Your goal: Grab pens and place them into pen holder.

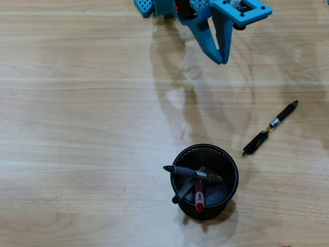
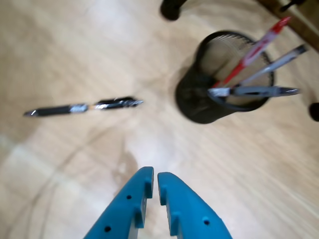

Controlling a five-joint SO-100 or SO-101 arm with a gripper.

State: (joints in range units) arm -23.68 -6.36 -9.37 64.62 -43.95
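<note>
1. Your gripper [image 2: 152,180] is empty, blue fingers nearly together with only a thin slit between the tips. It sits above bare table; overhead shows it [image 1: 222,59] at the top edge, tips pointing down-frame.
2. Pen holder [image 1: 229,163] stands upright, lower middle in overhead. Three pens are inside: red pen [image 1: 199,198], a grey-black pen [image 1: 187,190] and a clear pen with black cap [image 1: 191,174] lying across the rim.
3. Only the wrist view shows how far those three stick out: red pen [image 2: 256,49] leans up past the rim, the other two slant out to the right.
4. Black pen with silver band [image 1: 270,127] lies flat on the table, right of the holder in overhead and apart from it; in the wrist view it [image 2: 82,107] is left of the holder [image 2: 197,99].
5. Surface: light wood-grain table [image 1: 77,128], glossy, with soft arm shadows.
6. Wrist view is blurred; dark shapes at its top and right edges can't be identified. The arm is cut off at the top in overhead.
</note>
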